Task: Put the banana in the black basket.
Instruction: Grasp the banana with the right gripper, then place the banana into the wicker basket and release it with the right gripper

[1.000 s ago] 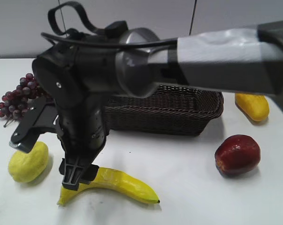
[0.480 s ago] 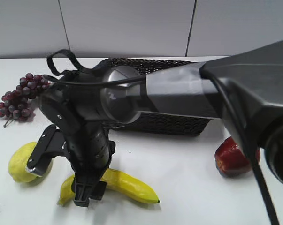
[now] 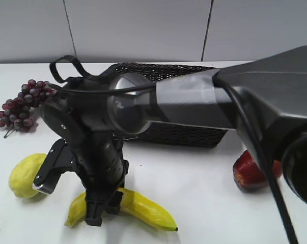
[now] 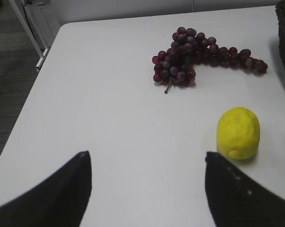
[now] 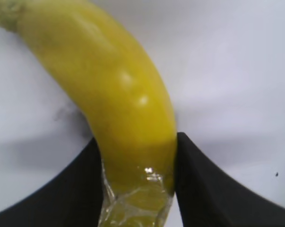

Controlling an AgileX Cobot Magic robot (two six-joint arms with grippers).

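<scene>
Exterior view: right pincer (image 3: pixel 103 211) is down on the banana (image 3: pixel 143 208), fingers either side of it w/ the fruit lying on the white bench (image 3: pixel 194 178) in front of the black basket (image 3: pixel 178 129). Lemon (image 3: pixel 25 174) to its left, grapes (image 3: pixel 21 104) behind, red apple (image 3: pixel 250 173) at right.

Left wrist view: left pincer (image 4: pixel 147 189) is spread apart, nothing between, over bare bench near lemon & grapes.

Right wrist view: both fingers (image 5: pixel 206 189) touch the banana's sides, clamped on it.
</scene>
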